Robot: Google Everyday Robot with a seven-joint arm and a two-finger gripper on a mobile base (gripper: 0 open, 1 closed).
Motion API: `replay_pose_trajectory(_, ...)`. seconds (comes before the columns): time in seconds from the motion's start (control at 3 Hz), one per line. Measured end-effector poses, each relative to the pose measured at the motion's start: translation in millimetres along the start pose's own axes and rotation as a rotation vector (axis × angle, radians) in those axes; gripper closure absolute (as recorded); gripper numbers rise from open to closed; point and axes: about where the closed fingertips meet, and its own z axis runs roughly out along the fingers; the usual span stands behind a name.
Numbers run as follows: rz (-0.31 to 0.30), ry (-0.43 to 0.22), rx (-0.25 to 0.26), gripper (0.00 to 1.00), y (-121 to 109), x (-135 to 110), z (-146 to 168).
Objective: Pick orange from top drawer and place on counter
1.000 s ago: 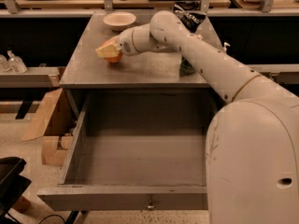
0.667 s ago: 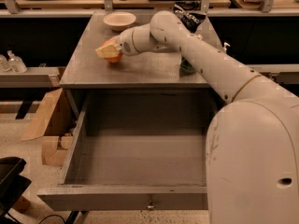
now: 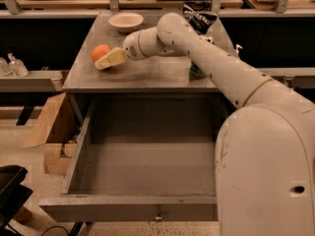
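Note:
The orange rests on the left part of the grey counter. My gripper reaches in from the right, low over the counter, with its tan near finger just in front of the orange. The gripper looks open, and the orange shows free above the near finger. The far finger is hidden. The top drawer is pulled fully out below the counter, and its inside shows nothing. Its small metal knob is at the front centre.
A pale round bowl stands at the counter's back left. A dark snack bag lies at the back right, and a green object is partly hidden behind my arm. A cardboard box sits on the floor to the left of the drawer.
The gripper has opened wider. The orange, earlier almost hidden in the fingers, now shows clearly at the upper left of the near finger.

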Motion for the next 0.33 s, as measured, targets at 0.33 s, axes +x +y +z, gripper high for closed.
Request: replay_pose_trajectory(0.33,0.000,0.000,0.000,0.00,0.0,0.0,0.0)
